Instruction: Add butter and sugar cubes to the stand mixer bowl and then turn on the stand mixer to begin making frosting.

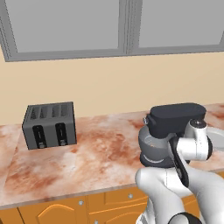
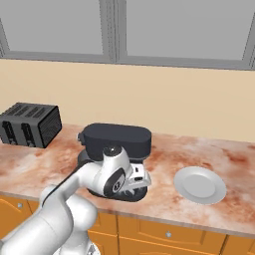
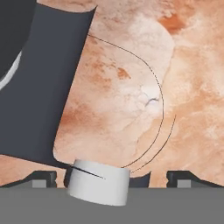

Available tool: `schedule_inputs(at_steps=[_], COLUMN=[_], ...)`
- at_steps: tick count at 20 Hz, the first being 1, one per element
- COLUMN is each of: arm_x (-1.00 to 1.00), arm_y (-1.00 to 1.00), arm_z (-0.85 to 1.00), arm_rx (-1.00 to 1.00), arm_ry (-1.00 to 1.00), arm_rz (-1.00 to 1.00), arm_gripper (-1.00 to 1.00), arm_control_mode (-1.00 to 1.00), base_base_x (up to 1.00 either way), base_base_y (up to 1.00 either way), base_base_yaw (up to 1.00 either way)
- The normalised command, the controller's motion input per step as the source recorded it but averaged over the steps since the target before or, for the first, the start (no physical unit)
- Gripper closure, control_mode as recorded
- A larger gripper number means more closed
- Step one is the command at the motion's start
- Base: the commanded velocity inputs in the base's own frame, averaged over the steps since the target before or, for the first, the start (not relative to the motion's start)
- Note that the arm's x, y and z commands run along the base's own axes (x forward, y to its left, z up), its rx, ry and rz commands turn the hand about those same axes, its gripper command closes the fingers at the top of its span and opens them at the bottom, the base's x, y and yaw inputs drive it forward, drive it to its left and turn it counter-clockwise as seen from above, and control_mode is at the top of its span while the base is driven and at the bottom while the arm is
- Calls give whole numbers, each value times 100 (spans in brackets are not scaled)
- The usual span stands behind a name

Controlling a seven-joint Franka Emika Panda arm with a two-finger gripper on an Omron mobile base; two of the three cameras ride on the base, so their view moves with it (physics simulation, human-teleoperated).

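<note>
Currently your end effector (image 3: 111, 177) sat against the mixer (image 2: 116, 139) base, fingers spread around its small white knob (image 3: 99, 187); bowl (image 1: 151, 146) off to the side.

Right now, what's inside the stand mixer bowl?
In the left base view the stand mixer bowl shows a bare grey inner wall. The stand mixer head and the arm cover the rest; butter or sugar can't be confirmed.

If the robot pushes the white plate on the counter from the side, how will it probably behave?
The white plate looks flat and shallow, so it would probably slide rather than tip or roll. The marble-like counter looks smooth, so it may slide easily. It seems rigid and thin-rimmed, so picking it up with the fingers could be awkward.
</note>
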Motion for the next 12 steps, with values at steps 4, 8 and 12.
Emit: schedule_inputs(at_steps=[4, 8, 12], arm_x=[30, 19, 23], arm_y=[40, 27, 3], arm_z=[-50, -46, -21], arm_rx=[0, 0, 0], arm_ry=[0, 0, 0], arm_rz=[-2, -4, -5], arm_gripper=[-100, 100, 100], arm_control_mode=[-100, -100, -100], base_base_x=[0, 0, 0], base_base_y=[0, 0, 0], base_base_yaw=[0, 0, 0])
